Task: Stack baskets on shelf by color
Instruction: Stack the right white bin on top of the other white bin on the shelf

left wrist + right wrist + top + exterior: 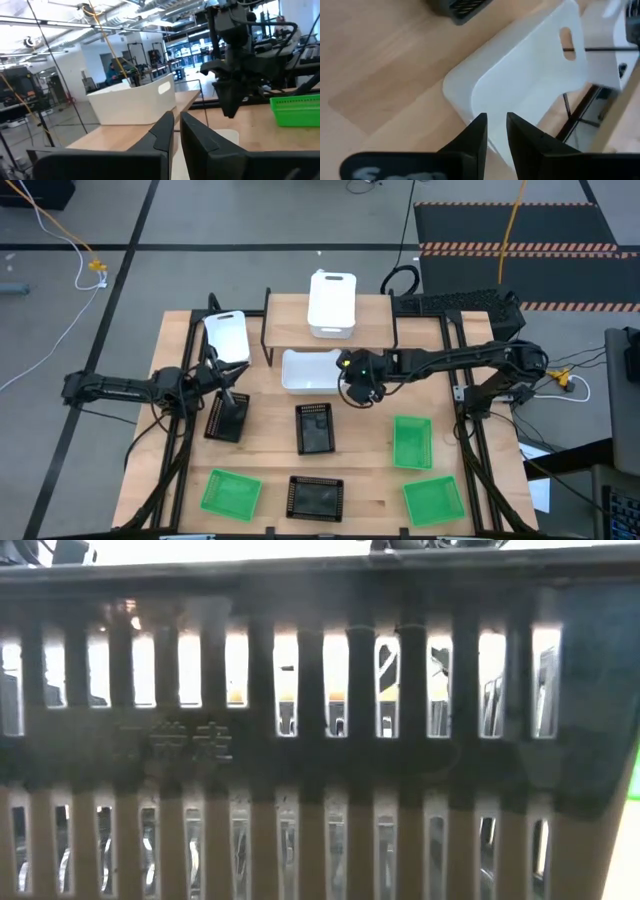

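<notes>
Right pincer [352,385] part open above white basket [308,370] at table [360,480] centre, just in front of shelf [375,320]. Left pincer [222,375] together, apparently empty, near 2nd white basket [228,335] at left. 3rd white basket [331,302] sits on shelf.

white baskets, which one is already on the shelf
The white basket on the shelf near its middle. Another white basket sits on the table in front of the shelf, a third off the shelf's left end.

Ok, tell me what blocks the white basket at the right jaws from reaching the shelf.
Nothing visible: the right gripper is part open above the white basket just before the shelf, whose top has free board beside the white basket already there.
</notes>
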`<action>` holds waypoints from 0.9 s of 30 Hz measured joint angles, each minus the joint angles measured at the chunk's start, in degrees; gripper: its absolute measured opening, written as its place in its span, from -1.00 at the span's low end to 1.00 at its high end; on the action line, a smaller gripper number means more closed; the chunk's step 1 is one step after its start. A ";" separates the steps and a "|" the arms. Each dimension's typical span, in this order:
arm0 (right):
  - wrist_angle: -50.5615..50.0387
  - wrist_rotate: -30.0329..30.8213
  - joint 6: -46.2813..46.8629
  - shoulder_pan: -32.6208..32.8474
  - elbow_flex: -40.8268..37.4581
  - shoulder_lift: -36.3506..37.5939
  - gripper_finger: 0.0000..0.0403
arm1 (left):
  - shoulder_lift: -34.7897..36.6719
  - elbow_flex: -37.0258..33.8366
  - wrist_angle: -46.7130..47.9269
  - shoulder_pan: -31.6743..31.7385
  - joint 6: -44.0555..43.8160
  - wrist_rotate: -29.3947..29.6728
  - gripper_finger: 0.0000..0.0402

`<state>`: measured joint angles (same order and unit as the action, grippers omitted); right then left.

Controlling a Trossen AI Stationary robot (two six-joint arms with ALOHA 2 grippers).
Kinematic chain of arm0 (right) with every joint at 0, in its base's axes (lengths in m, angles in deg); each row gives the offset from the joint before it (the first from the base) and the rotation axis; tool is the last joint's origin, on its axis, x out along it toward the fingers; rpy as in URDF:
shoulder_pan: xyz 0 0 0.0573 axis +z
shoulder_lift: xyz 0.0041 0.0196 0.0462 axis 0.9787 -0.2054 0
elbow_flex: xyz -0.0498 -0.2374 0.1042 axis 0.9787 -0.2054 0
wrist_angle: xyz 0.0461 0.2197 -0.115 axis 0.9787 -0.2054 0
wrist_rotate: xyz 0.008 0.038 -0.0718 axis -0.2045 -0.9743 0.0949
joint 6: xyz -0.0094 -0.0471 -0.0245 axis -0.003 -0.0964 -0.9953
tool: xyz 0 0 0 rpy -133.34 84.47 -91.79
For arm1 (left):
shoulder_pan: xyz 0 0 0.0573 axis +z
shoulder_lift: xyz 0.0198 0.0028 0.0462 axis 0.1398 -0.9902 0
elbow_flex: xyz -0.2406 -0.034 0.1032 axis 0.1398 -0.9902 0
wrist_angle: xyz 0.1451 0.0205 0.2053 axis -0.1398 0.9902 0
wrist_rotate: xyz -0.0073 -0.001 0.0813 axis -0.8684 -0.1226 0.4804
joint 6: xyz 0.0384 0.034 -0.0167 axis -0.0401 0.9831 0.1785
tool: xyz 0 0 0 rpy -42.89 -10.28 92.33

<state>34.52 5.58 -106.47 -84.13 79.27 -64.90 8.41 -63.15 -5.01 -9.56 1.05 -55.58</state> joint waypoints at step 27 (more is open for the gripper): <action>29.19 1.36 -14.03 -2.57 -15.89 -0.07 -0.09 | -0.02 0.00 2.27 1.62 -4.31 0.00 -0.82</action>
<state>63.71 6.94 -120.50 -86.70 63.38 -64.96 8.39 -63.15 -2.74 -7.94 -3.26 -55.58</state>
